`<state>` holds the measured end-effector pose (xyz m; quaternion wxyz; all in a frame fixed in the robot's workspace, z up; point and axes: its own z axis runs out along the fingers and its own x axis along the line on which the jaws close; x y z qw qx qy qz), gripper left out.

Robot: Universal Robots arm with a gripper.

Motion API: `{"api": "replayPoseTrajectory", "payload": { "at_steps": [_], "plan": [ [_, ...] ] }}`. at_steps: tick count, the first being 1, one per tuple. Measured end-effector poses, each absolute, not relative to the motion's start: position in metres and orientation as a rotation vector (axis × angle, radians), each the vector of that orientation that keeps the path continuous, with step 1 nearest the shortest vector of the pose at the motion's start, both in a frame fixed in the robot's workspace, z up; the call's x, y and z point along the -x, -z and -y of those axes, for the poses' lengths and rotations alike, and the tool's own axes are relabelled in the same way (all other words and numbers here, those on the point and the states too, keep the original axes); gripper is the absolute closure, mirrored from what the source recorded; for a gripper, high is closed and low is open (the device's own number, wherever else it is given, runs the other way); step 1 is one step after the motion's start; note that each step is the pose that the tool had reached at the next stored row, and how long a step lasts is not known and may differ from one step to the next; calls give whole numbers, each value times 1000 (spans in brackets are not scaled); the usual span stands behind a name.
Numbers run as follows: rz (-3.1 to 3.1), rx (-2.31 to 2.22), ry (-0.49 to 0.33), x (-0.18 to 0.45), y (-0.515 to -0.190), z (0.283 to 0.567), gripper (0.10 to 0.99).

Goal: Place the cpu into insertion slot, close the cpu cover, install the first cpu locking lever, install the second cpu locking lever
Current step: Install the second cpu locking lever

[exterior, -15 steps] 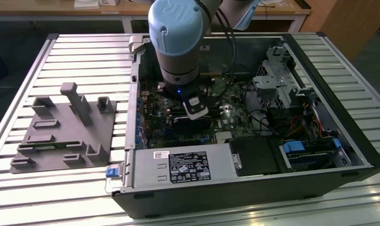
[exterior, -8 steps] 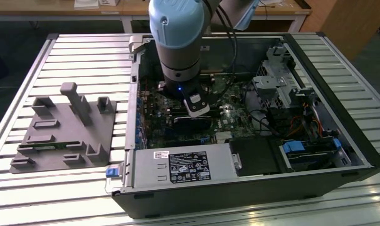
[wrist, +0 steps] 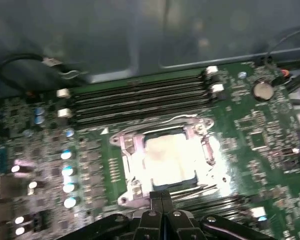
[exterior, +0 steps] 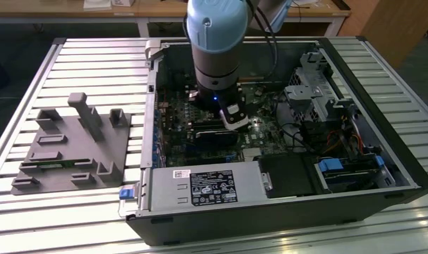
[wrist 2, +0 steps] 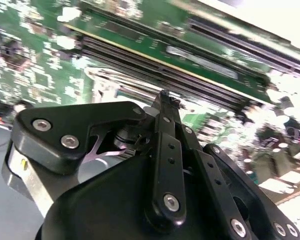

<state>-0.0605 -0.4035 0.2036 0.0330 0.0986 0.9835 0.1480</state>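
With the cpu seated in the slot, the clenched, empty fingers hover at the cover edge; a skewed push could slip off.

Open room above the cpu cover, hemmed by memory slots beside it.
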Motion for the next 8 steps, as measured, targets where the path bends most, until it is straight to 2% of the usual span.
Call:
{"api": "replayPoseTrajectory", "payload": {
  "at_steps": [8],
  "plan": [
    [-3029,-302,-426,54,-204,387,980]
  ]
}}
